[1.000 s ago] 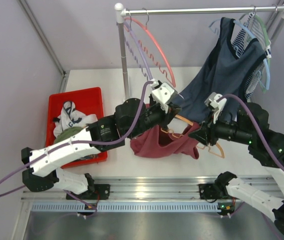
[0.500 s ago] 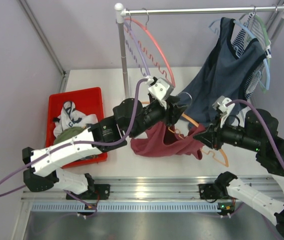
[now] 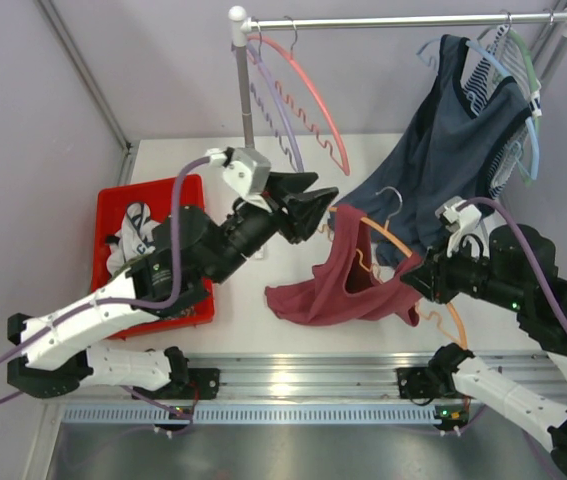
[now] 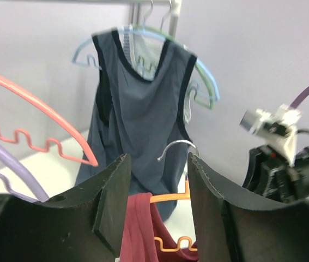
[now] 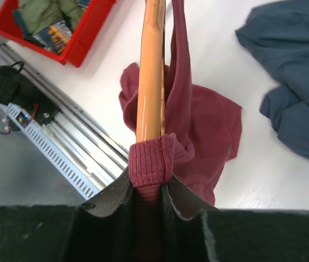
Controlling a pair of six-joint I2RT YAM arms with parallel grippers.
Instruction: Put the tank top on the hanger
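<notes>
Right gripper [image 5: 149,183] pinched tight on hanger [image 5: 150,71] arm and tank top [image 5: 198,125] strap together, hanger's length running straight ahead of it toward left gripper [image 3: 315,205], spread wide, empty, near but clear of the cloth.

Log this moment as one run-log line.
left gripper: open, holding nothing | right gripper: shut on hanger and tank top strap | tank top: strap over hanger, body sagging to table

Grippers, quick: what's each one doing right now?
Left gripper: open, holding nothing.
Right gripper: closed on the hanger, with a strap of the tank top pinched against it.
</notes>
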